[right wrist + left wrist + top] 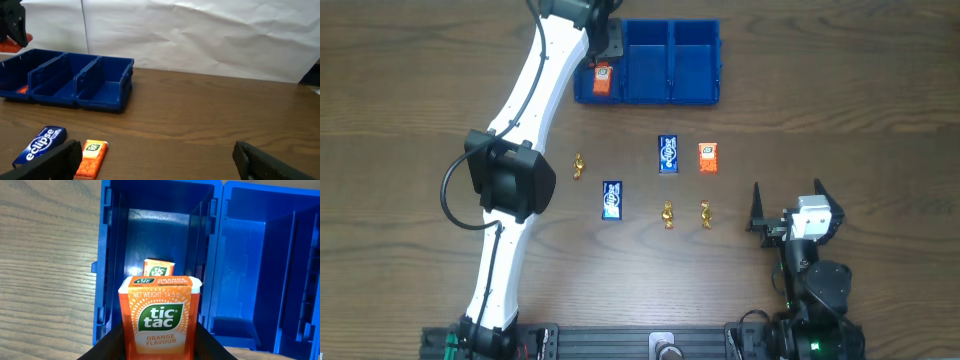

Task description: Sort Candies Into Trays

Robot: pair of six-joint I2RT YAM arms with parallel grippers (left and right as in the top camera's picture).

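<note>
Six loose candies are seen on the table from above. At the left wrist, an orange box is being released by the left gripper over the end compartment of the blue tray. At the right wrist, the right gripper is held open.

Left pincer releases an orange candy box at the blue tray's left compartment.
</note>
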